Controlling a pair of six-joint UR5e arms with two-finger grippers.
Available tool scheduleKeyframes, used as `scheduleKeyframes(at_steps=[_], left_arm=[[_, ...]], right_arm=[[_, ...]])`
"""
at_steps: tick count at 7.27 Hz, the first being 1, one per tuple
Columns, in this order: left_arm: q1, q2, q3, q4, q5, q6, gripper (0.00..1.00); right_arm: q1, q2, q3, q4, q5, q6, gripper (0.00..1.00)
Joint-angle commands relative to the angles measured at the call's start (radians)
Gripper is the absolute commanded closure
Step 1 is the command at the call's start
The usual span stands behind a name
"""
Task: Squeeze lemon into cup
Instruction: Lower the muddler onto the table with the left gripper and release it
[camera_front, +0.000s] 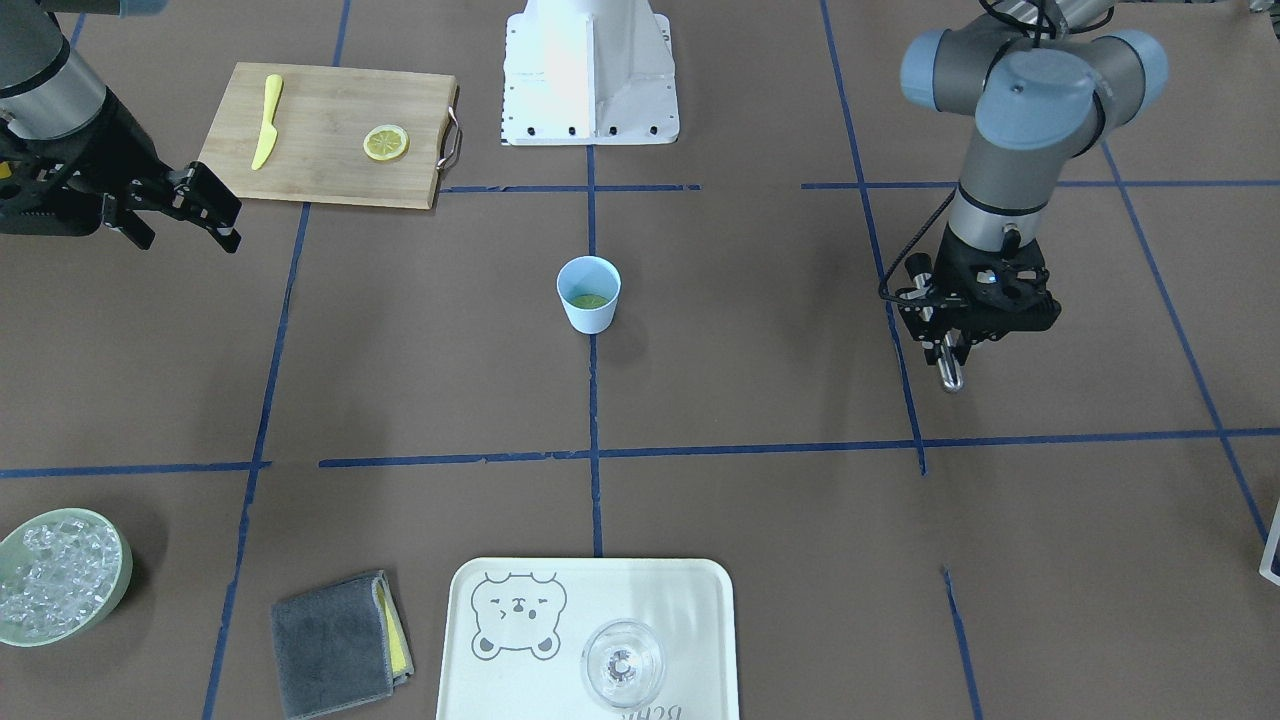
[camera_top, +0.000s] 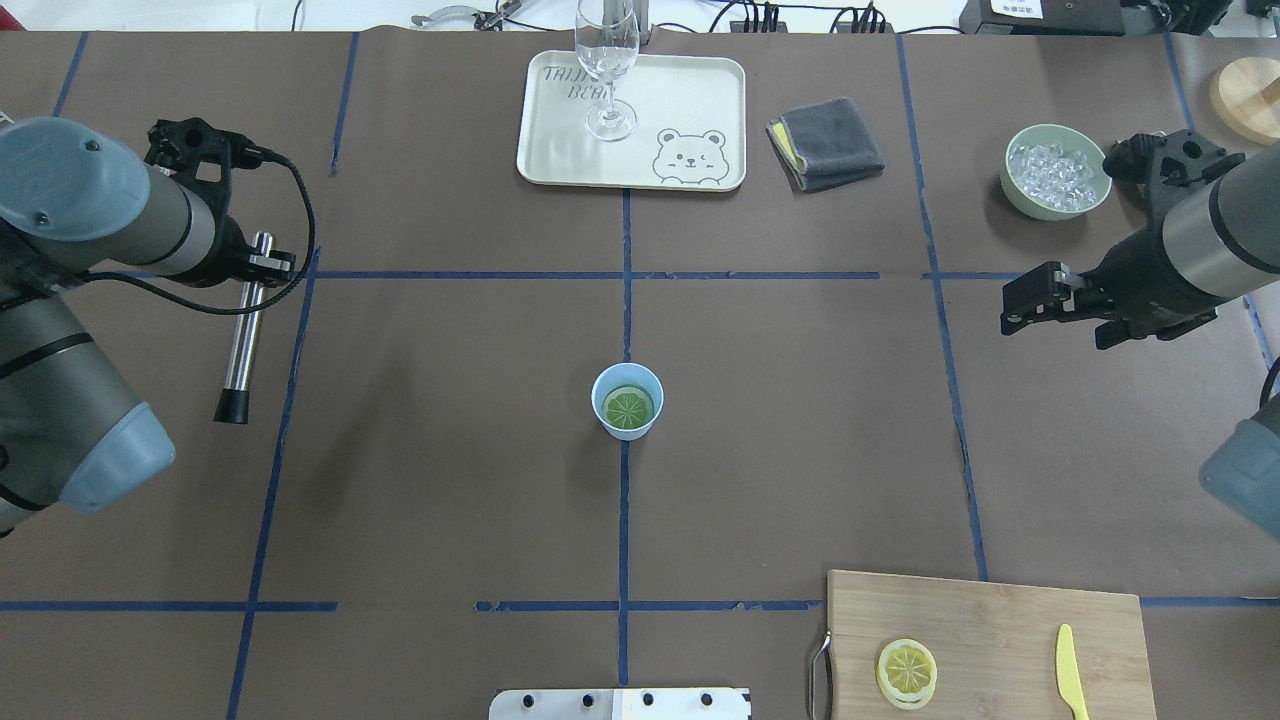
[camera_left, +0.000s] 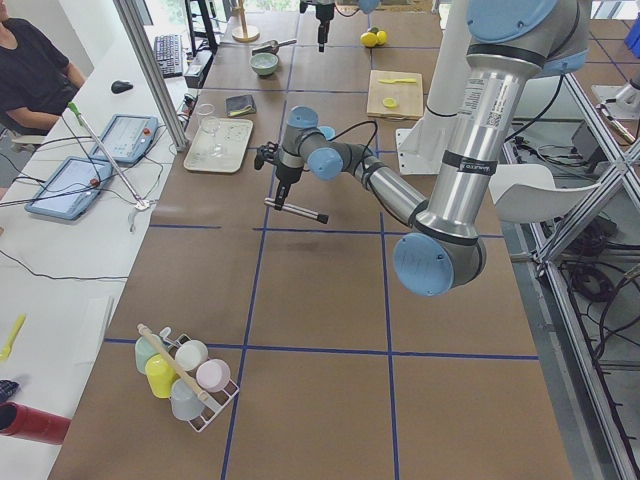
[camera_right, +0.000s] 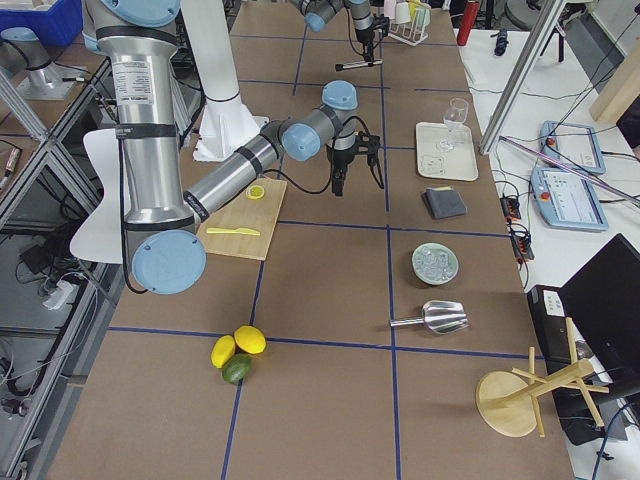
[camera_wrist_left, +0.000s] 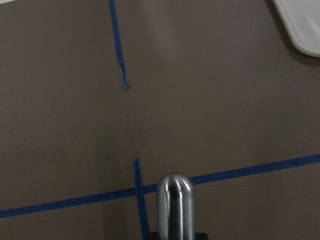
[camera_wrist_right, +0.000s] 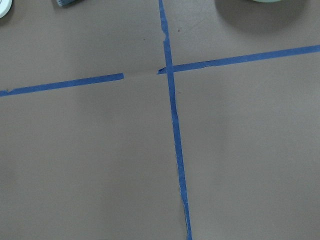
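The light-blue cup stands at the table's middle, also in the front view. A round segmented slice lies inside it and looks greenish. A yellow lemon slice lies on the wooden cutting board, also in the front view. My left gripper is shut on a metal rod with a black tip, held above the table far left of the cup. The rod shows in the left wrist view. My right gripper is open and empty, far right of the cup.
A slim yellow knife lies on the board. A cream tray holds a clear glass. A grey cloth and a green bowl of ice are at the far side. The robot base stands on the near side of the cup.
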Motion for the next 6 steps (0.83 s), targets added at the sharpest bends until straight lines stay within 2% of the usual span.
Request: scheduleKeyframes(at_steps=[1,2,3,6], left_arm=[[-0.020,0.043,0.076,0.068,-0.066,0.054,1.00],[-0.018,0.080,0.086,0.050,-0.171,0.078,1.00],[-0.018,0.075,0.087,0.052,-0.228,0.085,1.00],[-0.014,0.074,0.138,0.042,-0.230,0.087,1.00]], right_arm=[[0.001,-0.001,-0.010,0.000,-0.003,-0.002,0.00],[0.001,-0.002,-0.011,0.000,-0.003,-0.002,0.00],[0.001,-0.004,-0.010,0.000,-0.001,-0.002,0.00],[0.000,-0.007,-0.005,0.000,-0.001,-0.002,0.00]])
